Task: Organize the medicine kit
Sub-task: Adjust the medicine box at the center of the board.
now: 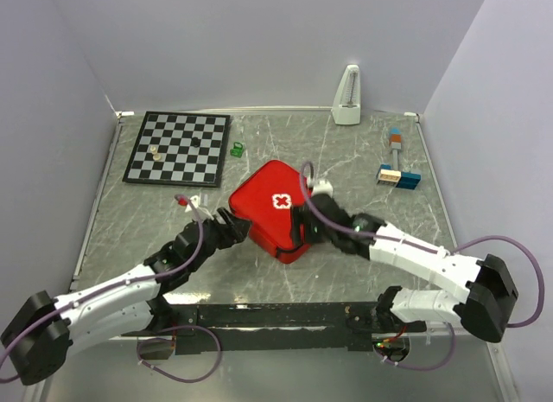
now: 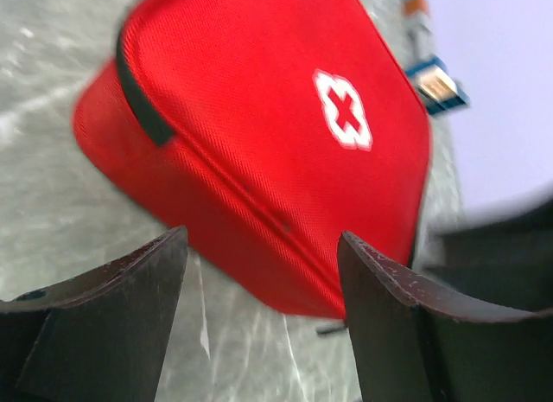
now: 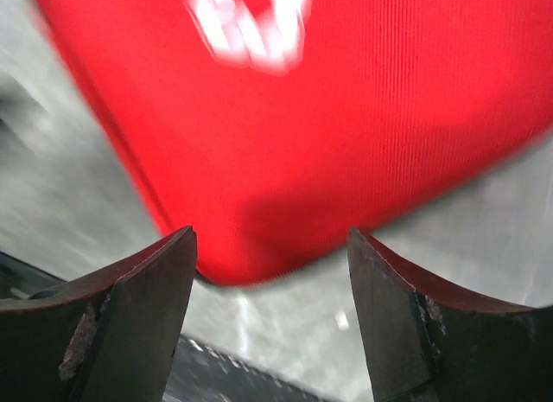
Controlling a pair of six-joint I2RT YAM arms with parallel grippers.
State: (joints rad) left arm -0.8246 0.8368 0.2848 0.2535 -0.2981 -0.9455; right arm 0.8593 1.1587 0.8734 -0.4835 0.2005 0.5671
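The red medicine kit (image 1: 278,207) lies shut on the grey counter (image 1: 363,151), lid up, so its white cross shows. Both hands are right next to the kit, one at each near side.

The left hand (image 2: 263,246) is wide open and has hold of nothing. The long zip edge of the kit is just in front of its fingers. The right hand (image 3: 272,242) is wide open too, and it holds nothing. A round corner of the kit sits just past its fingers. That picture is blurry, so I cannot tell if it touches the kit.

I think the step in hand is getting a grip on the shut kit. Next, one hand may need to hold the kit down while the other finds the zip or lifts the lid. The cloth looks smooth, so it could slide.

Nothing stands between the hands and the kit. A tiny red and white thing (image 1: 188,200) lies to the left of the kit, near the left arm. Behind the kit on the left are a chessboard (image 1: 178,148) and a small green thing (image 1: 236,148). Far behind the kit stands a white metronome (image 1: 347,97). To the right of the kit, well apart, are some coloured blocks (image 1: 397,173).
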